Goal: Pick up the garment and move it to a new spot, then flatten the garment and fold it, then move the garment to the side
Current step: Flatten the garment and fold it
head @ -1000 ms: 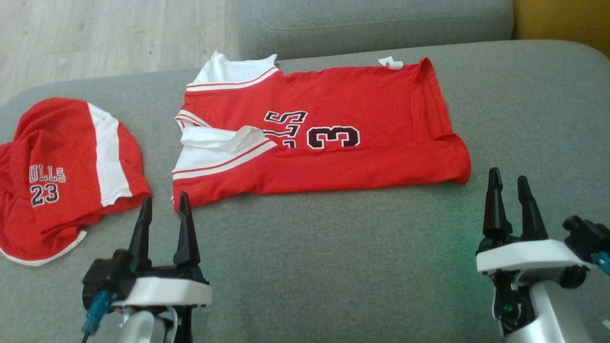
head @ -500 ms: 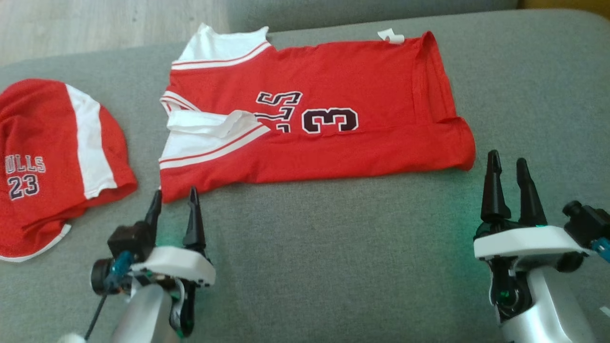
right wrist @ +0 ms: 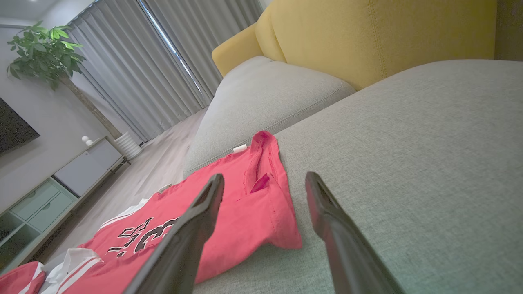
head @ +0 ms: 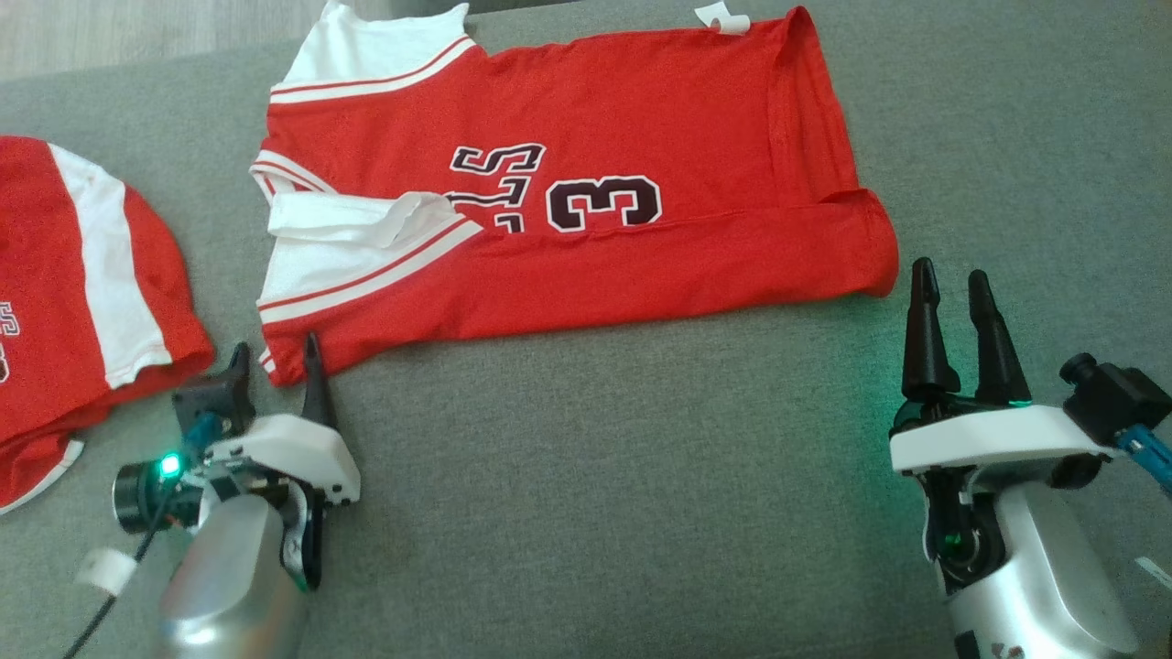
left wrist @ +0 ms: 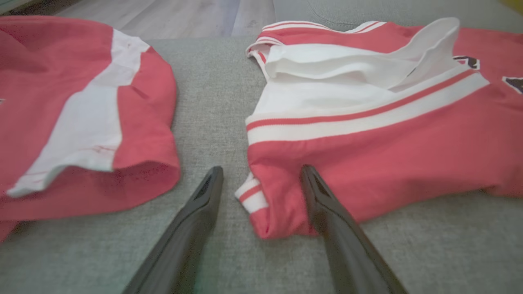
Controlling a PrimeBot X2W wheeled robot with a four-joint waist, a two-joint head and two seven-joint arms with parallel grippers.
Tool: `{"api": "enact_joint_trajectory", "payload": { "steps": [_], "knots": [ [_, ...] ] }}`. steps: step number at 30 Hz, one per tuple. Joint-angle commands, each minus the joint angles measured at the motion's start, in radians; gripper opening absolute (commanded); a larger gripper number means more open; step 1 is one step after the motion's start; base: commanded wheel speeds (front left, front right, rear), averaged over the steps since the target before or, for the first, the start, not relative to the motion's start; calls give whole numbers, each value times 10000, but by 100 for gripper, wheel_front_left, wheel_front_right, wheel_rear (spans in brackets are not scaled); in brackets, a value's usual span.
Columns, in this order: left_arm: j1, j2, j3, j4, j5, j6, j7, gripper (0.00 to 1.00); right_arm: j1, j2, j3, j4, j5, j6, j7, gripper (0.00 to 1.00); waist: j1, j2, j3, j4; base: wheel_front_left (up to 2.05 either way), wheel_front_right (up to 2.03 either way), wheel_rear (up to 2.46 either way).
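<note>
**Red jersey flat on the grey sofa, both grippers open at its near corners**

The garment (head: 586,174), a red jersey with white shoulder panels, a dark "3" and part of some lettering, lies spread out on the grey sofa seat (head: 623,458). In the head view its length runs left to right, with the white collar end towards the robot's left and the hem end towards its right. A crease runs along it just below the numeral, and a small white label (head: 721,16) sticks out at the far edge.

The left gripper (head: 276,343) sits low over the cushion with its jaws spread wide. In the left wrist view the jersey's near-left corner, with its striped trim, lies between the 2 fingers; whether either finger touches the cloth cannot be told.

The right gripper (head: 948,267) is also spread wide and holds nothing. It stands just beside the near-right hem corner, with a strip of grey cushion between its fingertips and the cloth.

A second red-and-white garment (head: 82,275) lies bunched at the robot's left, apart from the jersey. A yellow cushion (right wrist: 367,32) rises behind the seat.
</note>
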Motion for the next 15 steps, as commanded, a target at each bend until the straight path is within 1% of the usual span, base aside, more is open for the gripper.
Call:
{"api": "enact_joint_trajectory", "payload": {
  "steps": [1, 4, 5, 6, 8, 10, 11, 15],
  "knots": [
    [-286, 304, 199, -41, 11, -57, 131, 100, -359, -22, 274, -281, 16, -7, -123, 100, -1, 0, 35, -32, 0, 0, 0],
    [-415, 294, 21, 297, -31, -345, 565, 100, -392, -22, 287, -265, 48, -7, -127, 100, -1, 0, 67, -57, 0, 0, 0],
    [-448, 297, -19, 358, -49, -433, 635, 69, -398, -22, 285, -252, 52, -7, -128, 100, -1, 0, 66, -57, 0, 0, 0],
    [-472, 302, -66, 389, -53, -514, 657, 0, -406, -22, 276, -226, 47, -7, -129, 100, -1, 0, 62, -49, 0, 0, 0],
    [-497, 282, -109, 348, -89, -623, 545, 0, -447, -22, 257, -94, -36, -7, -130, 100, -1, 0, 31, -9, 0, 0, 0],
    [-523, 249, -107, 158, -120, -649, 215, 0, -522, -22, 186, 172, -223, -7, -31, 100, -1, 0, -25, 69, 0, 0, 0],
    [-553, 201, -117, -165, -136, -695, -241, 0, -659, -22, 5, 560, -331, -7, 239, 100, -1, 0, -96, 174, 0, 0, 0],
    [-558, 225, -301, -1143, 136, -660, -823, 0, -1192, -22, -249, 1453, -406, -7, 794, 100, -1, 0, -169, 385, 0, 0, 0]
  ]
}}
